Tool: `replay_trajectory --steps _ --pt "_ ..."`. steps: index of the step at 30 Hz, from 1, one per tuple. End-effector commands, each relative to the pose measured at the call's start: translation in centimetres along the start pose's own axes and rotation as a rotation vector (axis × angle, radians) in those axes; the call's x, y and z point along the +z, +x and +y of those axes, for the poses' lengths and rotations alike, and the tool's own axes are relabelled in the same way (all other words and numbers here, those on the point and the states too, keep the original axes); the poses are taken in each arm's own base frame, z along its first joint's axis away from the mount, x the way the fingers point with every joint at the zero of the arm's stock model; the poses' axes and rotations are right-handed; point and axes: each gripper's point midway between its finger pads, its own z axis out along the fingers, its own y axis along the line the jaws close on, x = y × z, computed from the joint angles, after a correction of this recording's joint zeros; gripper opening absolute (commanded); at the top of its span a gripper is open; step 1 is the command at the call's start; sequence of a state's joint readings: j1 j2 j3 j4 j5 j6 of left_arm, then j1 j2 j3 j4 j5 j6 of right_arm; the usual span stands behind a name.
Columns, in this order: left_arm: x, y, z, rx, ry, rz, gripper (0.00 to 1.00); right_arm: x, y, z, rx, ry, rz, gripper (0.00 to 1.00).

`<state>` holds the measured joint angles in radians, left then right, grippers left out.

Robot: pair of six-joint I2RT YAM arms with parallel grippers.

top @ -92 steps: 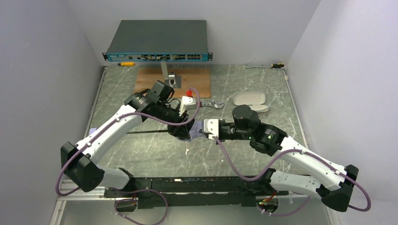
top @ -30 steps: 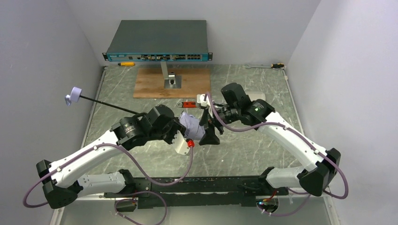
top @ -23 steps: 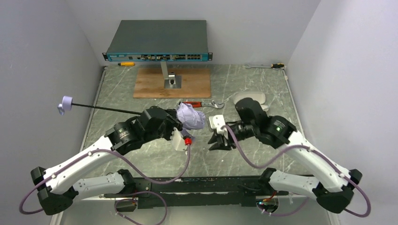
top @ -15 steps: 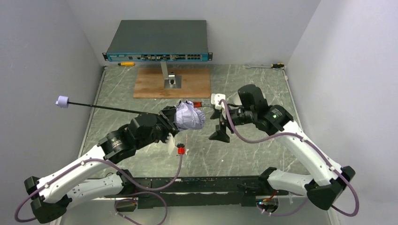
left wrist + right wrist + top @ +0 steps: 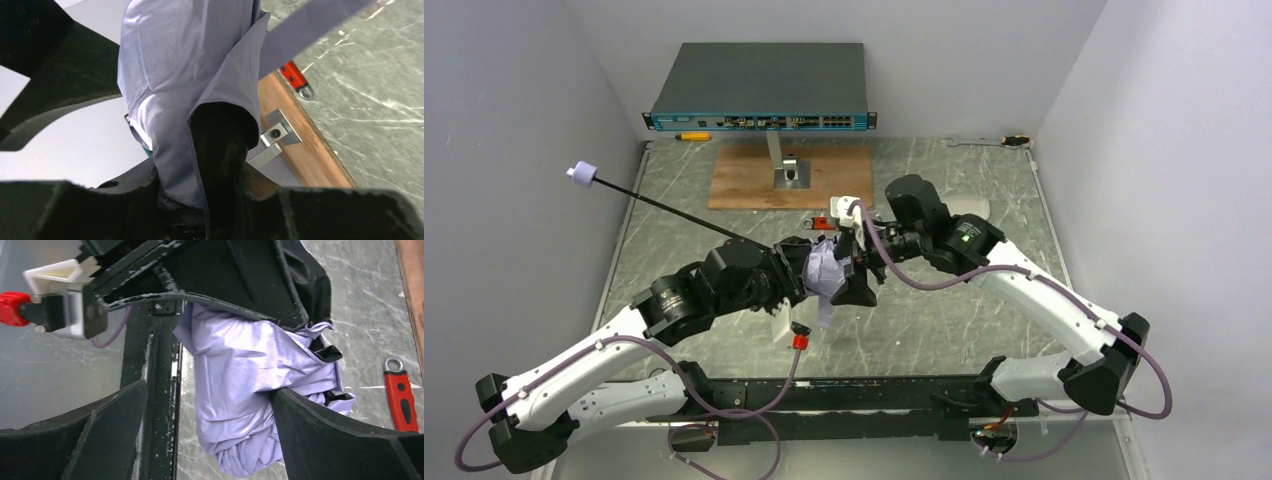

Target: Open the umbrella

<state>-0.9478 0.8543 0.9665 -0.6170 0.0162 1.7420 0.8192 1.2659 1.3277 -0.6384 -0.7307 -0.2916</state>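
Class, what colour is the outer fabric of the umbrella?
Pale lilac. The umbrella shows this best in the right wrist view.

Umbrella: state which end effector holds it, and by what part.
The left end effector holds the umbrella, clamped on its bunched canopy fabric. The right end effector stands open astride the same bundle and grips nothing.

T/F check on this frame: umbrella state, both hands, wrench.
1. The umbrella is spread open. False: its fabric is bunched in a bundle.
2. The left hand grips the umbrella's fabric end. True.
3. In the top view, the shaft runs up-left to the knob handle. True.
4. The right hand is shut on the shaft. False: it is open, with its fingers on either side of the fabric.
5. The red-handled wrench lies on the wooden board. False: it lies on the table, next to the wooden board.
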Motion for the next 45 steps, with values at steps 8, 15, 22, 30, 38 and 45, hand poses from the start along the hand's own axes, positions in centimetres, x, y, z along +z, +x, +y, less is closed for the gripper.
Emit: replay_trajectory --steps 8,15,22,30,38,45 --pt "-3.4 1.6 7.0 -0.159 -0.175 0.032 0.15 1.0 0.8 -3.3 -0.033 0.179 -0.061 0.0" --pt "-6.9 4.1 8.2 -0.492 -0.264 0.095 0.86 -3.5 -3.1 -6.7 0.102 0.283 -0.269 0.0" --pt "-12.1 3.4 9.5 -1.171 -0.378 -0.131 1.0 -7.9 -7.8 -8.7 0.15 0.416 -0.469 0.0" --pt "-11.8 1.2 7.2 -1.592 -0.352 -0.343 1.0 -8.3 -9.0 -9.0 0.21 0.413 -0.516 0.0" --pt "-8.2 3.0 -3.3 -1.561 -0.244 -0.011 0.97 -5.3 7.5 -6.3 0.047 0.289 0.061 0.0" --pt "-7.2 2.5 -5.1 -1.761 -0.214 -0.031 1.0 -7.3 11.3 -4.9 0.012 0.248 0.299 0.96"
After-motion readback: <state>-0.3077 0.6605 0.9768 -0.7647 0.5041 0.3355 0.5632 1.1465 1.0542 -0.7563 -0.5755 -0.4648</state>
